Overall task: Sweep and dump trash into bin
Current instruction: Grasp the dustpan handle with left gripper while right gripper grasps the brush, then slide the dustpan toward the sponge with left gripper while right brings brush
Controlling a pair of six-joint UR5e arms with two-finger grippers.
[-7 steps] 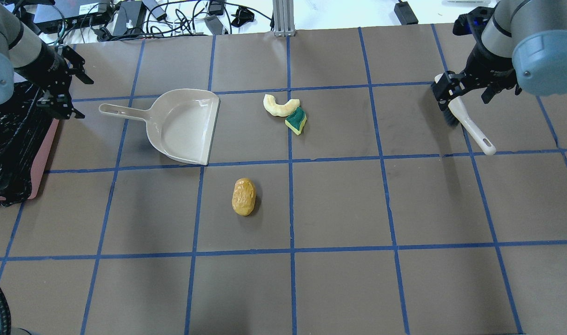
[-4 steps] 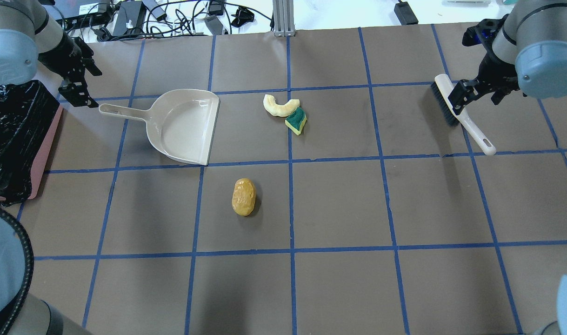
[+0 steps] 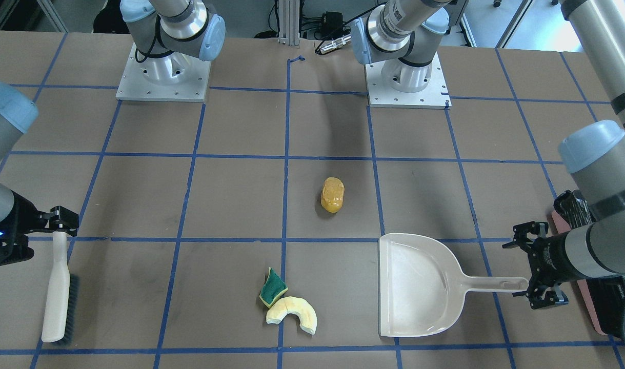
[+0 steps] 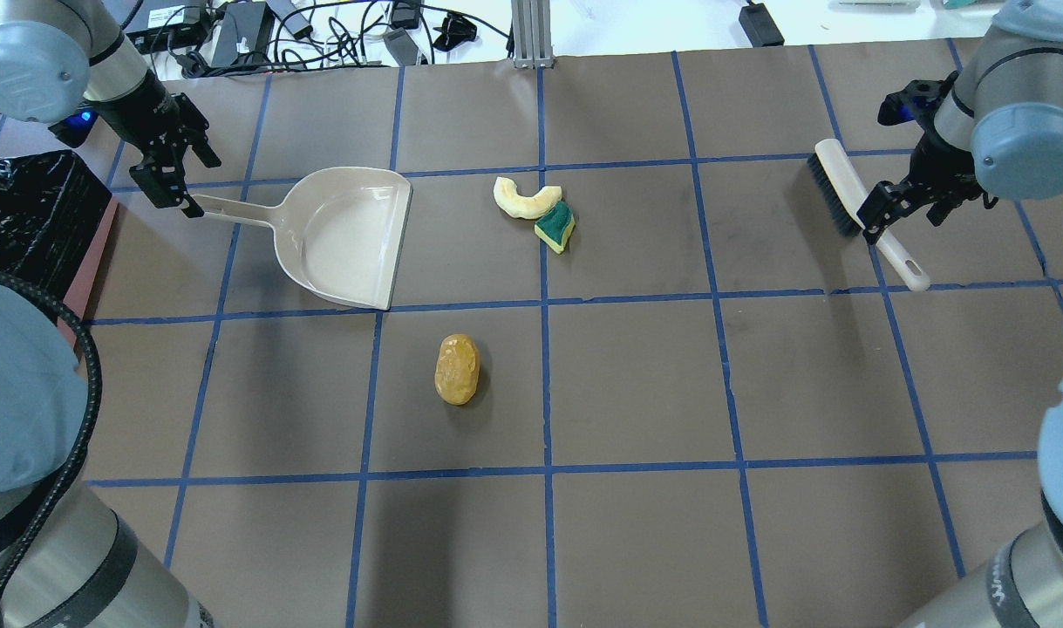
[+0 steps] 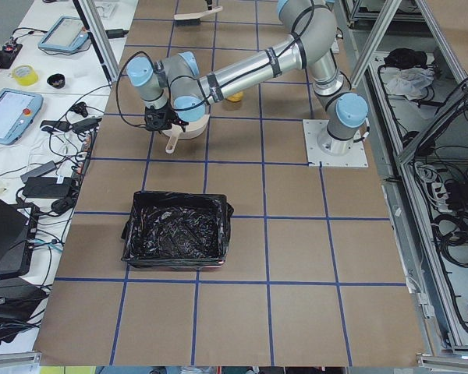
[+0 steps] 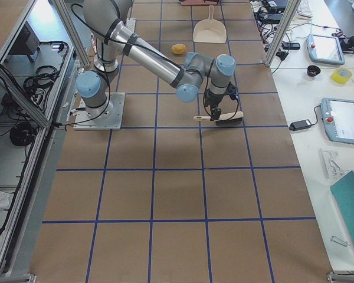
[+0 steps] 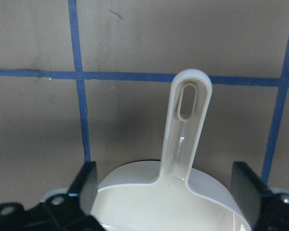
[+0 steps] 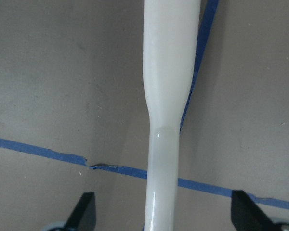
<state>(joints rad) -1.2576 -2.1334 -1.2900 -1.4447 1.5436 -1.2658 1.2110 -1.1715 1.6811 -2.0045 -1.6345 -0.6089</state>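
The orange-yellow potato-like lump (image 4: pixel 457 370) lies mid-table. The pale crescent slice (image 4: pixel 524 199) and the green-and-yellow sponge wedge (image 4: pixel 555 227) touch each other right of the beige dustpan (image 4: pixel 344 235). The black-lined pink bin (image 5: pixel 178 231) stands at the table's left end. My left gripper (image 4: pixel 182 179) is open over the end of the dustpan's handle (image 7: pixel 185 120), with a finger on either side and a gap to each. My right gripper (image 4: pixel 906 209) is open astride the white brush's handle (image 8: pixel 166 96), not touching it. The brush (image 4: pixel 862 214) lies flat.
Cables and power bricks (image 4: pixel 252 30) lie past the table's far edge, and a metal post (image 4: pixel 531 35) stands at its middle. Both arm bases (image 3: pixel 163 72) are bolted at the robot's side of the table.
My left gripper has moved away from the bin to the end of the dustpan's handle. My right gripper has moved from the brush head along to its handle. The trash has not moved.
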